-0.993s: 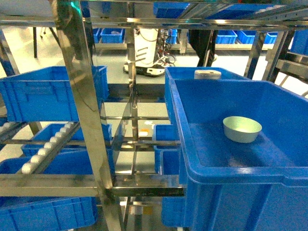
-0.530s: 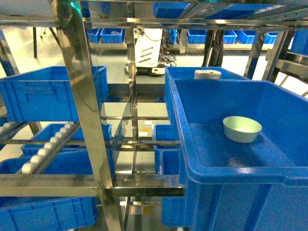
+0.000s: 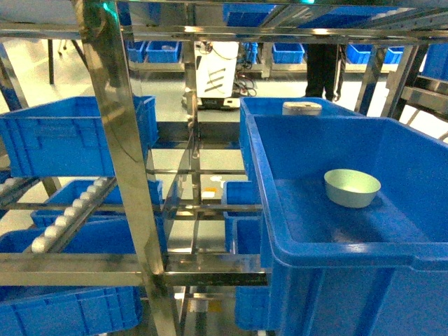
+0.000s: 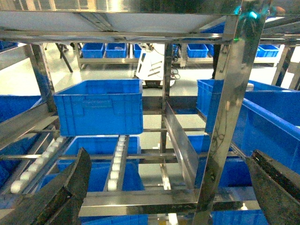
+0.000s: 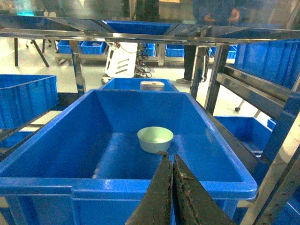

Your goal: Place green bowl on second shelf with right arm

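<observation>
The green bowl [image 3: 352, 187] sits upright and empty on the floor of a large blue bin [image 3: 260, 183] at the right of the steel rack. In the right wrist view the bowl [image 5: 155, 138] lies just beyond my right gripper [image 5: 171, 155]. That gripper is shut with nothing in it and hovers over the bin's near rim [image 5: 117, 185], apart from the bowl. My left gripper [image 4: 169, 152] is wide open and empty, facing the rack's left bays. Neither arm shows in the head view. I cannot tell which level is the second shelf.
A shiny steel post [image 3: 122, 140] stands close in front at the left. A blue bin [image 3: 63, 136] and white roller rails [image 3: 66, 213] lie behind it. A white-grey cylinder [image 3: 302, 108] sits in the bin behind the bowl's. A steel shelf [image 5: 140, 35] runs overhead.
The bowl and both grippers stay put. In the background a person's legs have moved further right, and the white machine there has shifted slightly.
</observation>
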{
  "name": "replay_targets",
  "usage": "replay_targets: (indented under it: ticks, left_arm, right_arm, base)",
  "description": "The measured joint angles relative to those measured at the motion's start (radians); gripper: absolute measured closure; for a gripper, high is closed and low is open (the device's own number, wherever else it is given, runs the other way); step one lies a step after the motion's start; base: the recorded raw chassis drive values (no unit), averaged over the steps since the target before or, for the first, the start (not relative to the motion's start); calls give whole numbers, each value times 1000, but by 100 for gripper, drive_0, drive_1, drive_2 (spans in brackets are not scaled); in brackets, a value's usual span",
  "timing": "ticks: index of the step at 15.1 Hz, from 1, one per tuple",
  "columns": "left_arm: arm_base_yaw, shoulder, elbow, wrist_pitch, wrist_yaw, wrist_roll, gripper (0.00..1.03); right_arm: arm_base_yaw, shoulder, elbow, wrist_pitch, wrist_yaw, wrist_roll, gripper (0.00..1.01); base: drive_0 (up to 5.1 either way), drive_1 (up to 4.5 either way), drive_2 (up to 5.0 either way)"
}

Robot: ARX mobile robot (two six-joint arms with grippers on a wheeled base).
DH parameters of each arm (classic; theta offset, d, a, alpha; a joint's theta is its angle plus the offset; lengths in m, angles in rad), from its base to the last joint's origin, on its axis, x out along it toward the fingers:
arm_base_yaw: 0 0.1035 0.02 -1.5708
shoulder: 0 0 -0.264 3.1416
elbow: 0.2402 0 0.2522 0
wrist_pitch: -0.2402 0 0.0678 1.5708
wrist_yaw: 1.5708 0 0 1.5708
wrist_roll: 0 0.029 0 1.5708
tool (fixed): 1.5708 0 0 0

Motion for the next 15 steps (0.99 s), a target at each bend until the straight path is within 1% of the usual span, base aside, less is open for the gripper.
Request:
replay_targets:
  ticks: [1, 2, 3, 7, 8, 10, 13, 14, 15]
  left_arm:
    - [0, 0, 0, 0, 0, 0, 5]
    - [0, 0, 0, 0, 0, 0, 5]
    - [0, 0, 0, 0, 0, 0, 5]
    - [0, 0, 0, 1, 0, 0, 5]
    - [0, 0, 0, 1, 0, 0, 5]
    - [0, 0, 0, 1, 0, 0, 5]
    - [0, 0, 0, 2, 0, 0, 5]
    - [0, 0, 0, -4, 0, 0, 5]
    - [0, 0, 0, 4, 0, 0, 5]
  right_arm:
    - [0, -18, -18, 17, 0, 0, 99]
    - [0, -102, -27, -108, 0, 0, 99]
    - [0, -196, -27, -151, 0, 0, 99]
    - [0, -193, -27, -160, 0, 0, 99]
    - [0, -193, -27, -160, 0, 0, 89]
    - [0, -193, -27, -160, 0, 0, 56]
    - [0, -193, -27, -159, 0, 0, 28]
    - [0, -193, -27, -164, 0, 0, 17]
    - [0, -193, -27, -156, 0, 0, 3]
  base:
    - [0, 0, 0]
    - [0, 0, 0]
    - [0, 0, 0]
    - [0, 0, 0]
    - [0, 0, 0]
    - [0, 0, 0]
    - [0, 0, 0]
    - [0, 0, 0]
    - [-11, -423, 401]
